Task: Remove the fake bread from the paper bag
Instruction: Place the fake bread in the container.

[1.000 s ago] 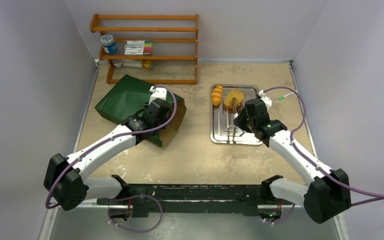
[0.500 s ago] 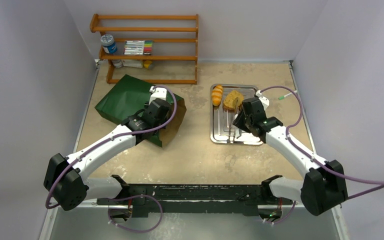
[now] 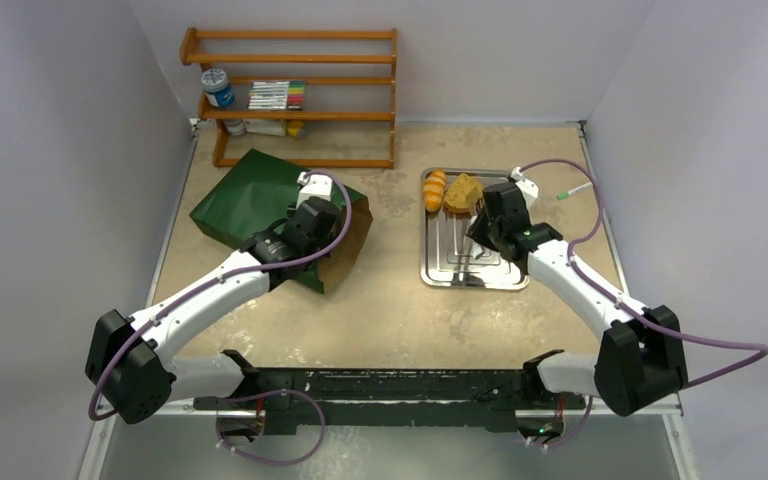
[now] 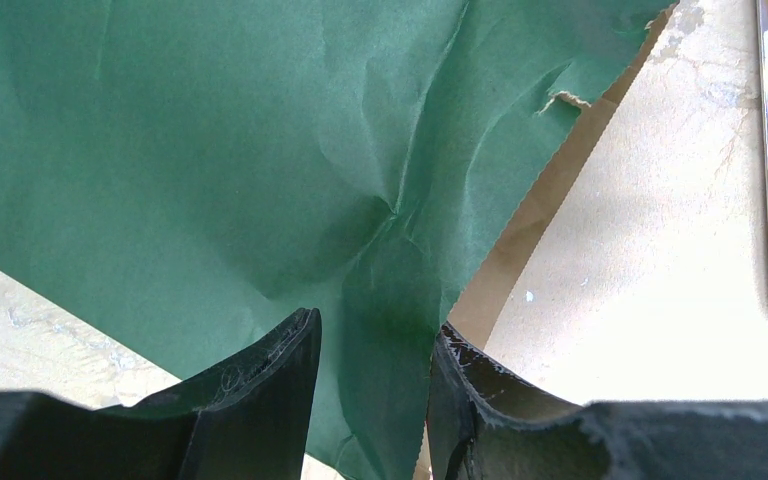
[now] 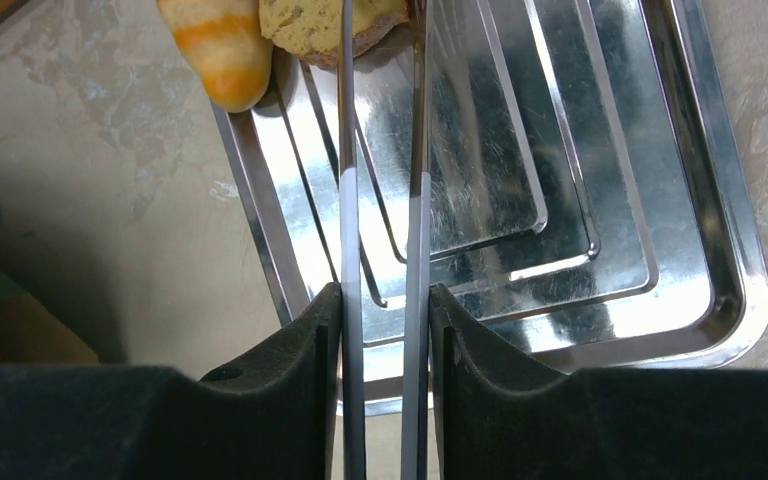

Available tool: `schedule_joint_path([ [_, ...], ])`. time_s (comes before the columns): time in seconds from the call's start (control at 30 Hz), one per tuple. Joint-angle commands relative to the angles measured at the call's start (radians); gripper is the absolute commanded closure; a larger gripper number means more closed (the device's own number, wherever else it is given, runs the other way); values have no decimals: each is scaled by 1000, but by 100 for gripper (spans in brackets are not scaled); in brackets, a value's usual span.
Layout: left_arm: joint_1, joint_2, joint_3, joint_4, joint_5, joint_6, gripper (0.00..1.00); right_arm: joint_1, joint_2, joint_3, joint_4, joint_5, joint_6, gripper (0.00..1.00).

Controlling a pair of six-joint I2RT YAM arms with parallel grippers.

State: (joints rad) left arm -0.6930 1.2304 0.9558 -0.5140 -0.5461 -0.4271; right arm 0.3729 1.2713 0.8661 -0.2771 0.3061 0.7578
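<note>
The dark green paper bag (image 3: pixel 250 195) lies on the table at the left, its brown inside showing at the mouth (image 3: pixel 352 235). My left gripper (image 3: pixel 315 208) sits at that mouth. In the left wrist view it (image 4: pixel 375 325) is part open over a raised fold of the bag (image 4: pixel 260 150). My right gripper (image 3: pixel 485 215) is shut on the metal tongs (image 5: pixel 346 150) over the silver tray (image 3: pixel 450 272). The tongs reach to a brown slice (image 3: pixel 463 192) beside a striped orange roll (image 3: pixel 434 190) in the tray's far left corner. Both show in the right wrist view: the slice (image 5: pixel 310 25) and the roll (image 5: pixel 220 45). Other bread is hidden.
A wooden rack (image 3: pixel 295 160) stands at the back left with a can (image 3: pixel 217 87) and markers (image 3: pixel 276 95) on it. White walls close in the table on the left, right and back. The tray (image 5: pixel 660 250) shows ridged and bare in the right wrist view.
My right gripper has moved the tongs toward the tray's far left corner. The brown slice has shifted closer to the orange roll. The left arm and the bag have not moved.
</note>
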Motion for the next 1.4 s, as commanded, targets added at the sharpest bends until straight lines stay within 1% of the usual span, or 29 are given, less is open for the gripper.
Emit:
schedule_joint_path([
  [0.0,6,-23,24,19,-10,-10,59,-6,-8,52,59,45,-26,66],
  [0.17,7,-32,24,18,-14,-9,59,-6,-55,26,35,46,-13,62],
  [0.5,7,-30,24,18,-11,-13,59,-6,-139,-44,-4,29,20,61],
  [0.57,6,-33,24,15,-13,-13,59,-6,-157,-42,-3,55,17,62],
  [0.77,6,-43,26,5,-21,-15,60,3,-231,-15,-17,32,-36,67],
  [0.9,7,-51,26,-4,-29,-15,60,35,-257,8,-33,14,-60,72],
  [0.97,7,-53,31,-10,-34,-16,60,79,-255,22,-38,12,-62,75],
  [1.03,7,-52,34,-15,-37,-15,61,162,-242,47,-51,37,-50,79],
  [1.1,7,-48,38,-19,-35,-9,65,258,-227,72,-67,66,-29,81],
  [1.17,6,-38,46,-30,-31,-2,71,324,-222,79,-74,74,-7,84],
  [1.37,7,-37,54,-53,-50,-3,75,498,-219,67,-54,59,23,88],
])
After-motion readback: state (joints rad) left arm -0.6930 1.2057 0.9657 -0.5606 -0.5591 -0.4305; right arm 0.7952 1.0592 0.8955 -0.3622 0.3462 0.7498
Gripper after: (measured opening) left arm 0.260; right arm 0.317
